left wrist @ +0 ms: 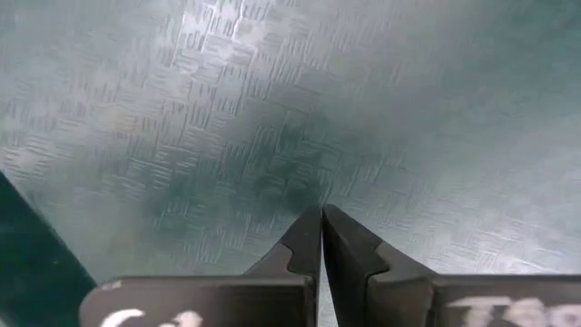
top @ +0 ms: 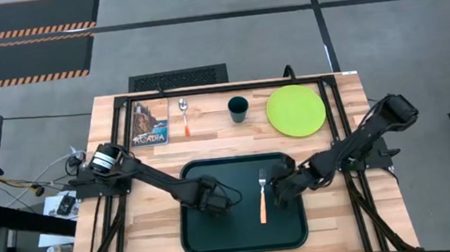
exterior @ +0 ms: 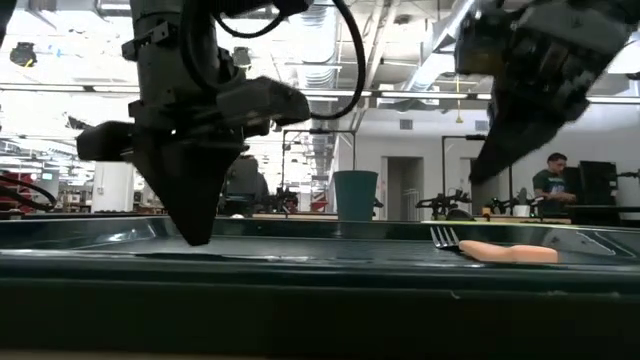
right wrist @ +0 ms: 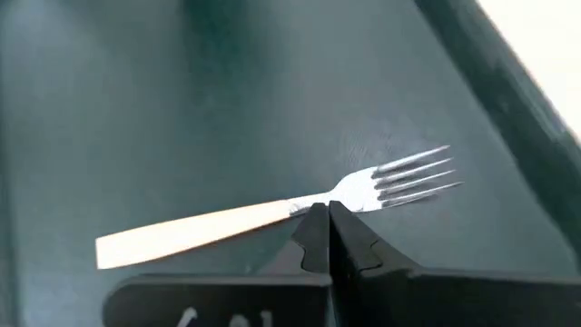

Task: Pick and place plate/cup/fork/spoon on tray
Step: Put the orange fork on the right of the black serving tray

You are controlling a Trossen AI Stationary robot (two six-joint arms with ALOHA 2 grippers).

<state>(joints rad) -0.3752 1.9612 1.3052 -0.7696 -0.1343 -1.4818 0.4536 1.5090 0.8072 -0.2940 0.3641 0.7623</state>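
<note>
The dark green tray [top: 198, 238] lies at the table's near middle. The fork [top: 262, 197] lies flat on the tray floor, tines toward the far edge; it also shows in the right wrist view [right wrist: 209, 225] and the low view [exterior: 500, 250]. My right gripper [top: 280, 191] is shut and raised just right of the fork [right wrist: 322, 211]. My left gripper [top: 213, 200] is shut, pointing down over the tray's left half [left wrist: 322, 214]. The lime-green plate [top: 295, 109], teal cup [top: 238, 109] and spoon [top: 184, 117] rest on the table beyond the tray. My left gripper's shut fingertips [exterior: 195, 238] point down at the tray floor [left wrist: 272, 118]. I cannot tell whether they touch it, as the tray's near rim stands in front of them in the low view.
A small picture booklet [top: 149, 122] lies at the far left beside the spoon. The tray's near part lies bare. A person [exterior: 552, 175] sits in the room behind the table.
</note>
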